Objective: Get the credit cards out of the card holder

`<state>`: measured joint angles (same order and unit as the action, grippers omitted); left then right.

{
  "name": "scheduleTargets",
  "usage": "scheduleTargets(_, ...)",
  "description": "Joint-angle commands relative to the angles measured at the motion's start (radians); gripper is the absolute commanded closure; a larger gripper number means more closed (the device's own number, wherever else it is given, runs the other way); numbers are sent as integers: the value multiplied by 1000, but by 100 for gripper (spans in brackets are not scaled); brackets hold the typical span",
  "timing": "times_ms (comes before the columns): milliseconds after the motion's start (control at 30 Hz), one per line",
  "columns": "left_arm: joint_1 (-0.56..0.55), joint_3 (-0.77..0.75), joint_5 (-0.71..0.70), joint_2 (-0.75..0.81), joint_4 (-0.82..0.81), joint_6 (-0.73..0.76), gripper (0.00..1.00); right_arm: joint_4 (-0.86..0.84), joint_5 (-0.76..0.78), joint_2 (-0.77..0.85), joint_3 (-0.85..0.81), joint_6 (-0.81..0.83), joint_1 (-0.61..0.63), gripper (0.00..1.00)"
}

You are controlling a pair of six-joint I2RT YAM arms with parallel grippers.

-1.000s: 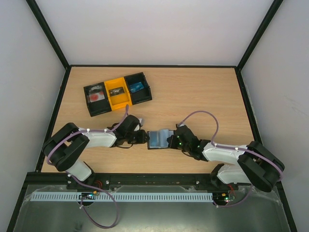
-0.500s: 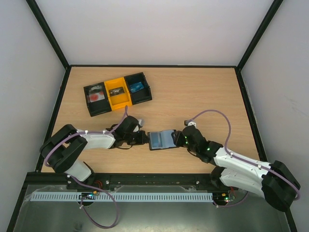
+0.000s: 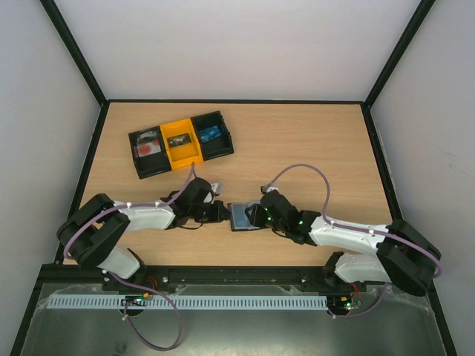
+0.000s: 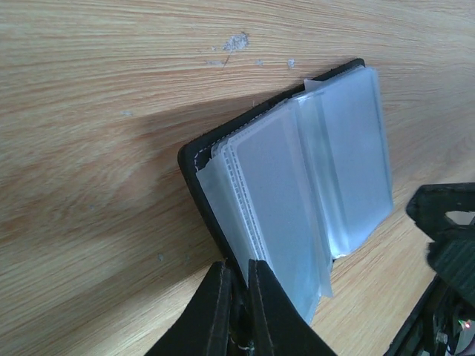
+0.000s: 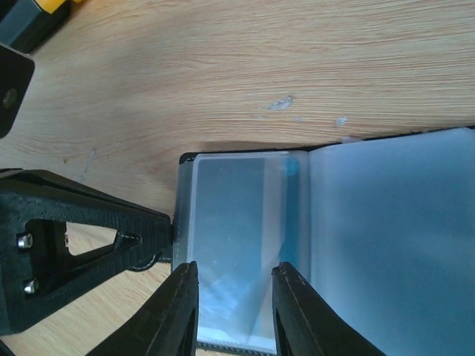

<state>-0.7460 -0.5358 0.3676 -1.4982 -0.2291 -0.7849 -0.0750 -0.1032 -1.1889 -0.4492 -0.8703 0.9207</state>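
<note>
Far left, toward the back of the surface (image 3: 297,148): a black-and-yellow tray (image 3: 185,156) is sitting well apart from the work, likely waiting as the drop-off place.

Left of centre: the left pincer (image 4: 239,274) is reaching in low from the left. Its jaws are pressing nearly together on the black near edge of the card holder (image 4: 297,200), with only the thin cover between them. It appears to be acting as an anchor, pinning the holder so it is not sliding while the other arm is working.

Centre: the card holder is lying open and flat on the surface between the two arms. Its translucent sleeves (image 5: 386,237) are fanning up slightly rather than lying flat.

Just right of centre: the right pincer (image 5: 236,271) is coming in from the right, over the holder. Its jaws are standing partly open and straddling the left-hand sleeve page; nothing is showing clamped between them. No credit card is showing through that sleeve, only bluish translucent plastic. The jaws are lining up on the page's near edge, probably to nip it.

Judgement: extraction is not yet begun. Slippery plastic; the sleeve may be getting pinched along with any card.
</note>
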Motion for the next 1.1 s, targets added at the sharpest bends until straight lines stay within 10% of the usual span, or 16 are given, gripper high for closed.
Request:
scheduleTargets(0, -4, 13, 36, 25, -16, 23, 97, -39, 30, -82, -57, 37, 12, 72)
scheduleTargets(600, 68, 27, -2, 38, 50, 61, 97, -140, 51, -285, 4, 29, 11, 90)
scheduleTargets(867, 68, 24, -45, 116, 73, 9, 48, -184, 46, -315, 33, 20, 12, 98)
scheduleTargets(1067, 49, 17, -29, 150, 36, -36, 37, -200, 40, -322, 44, 16, 12, 98)
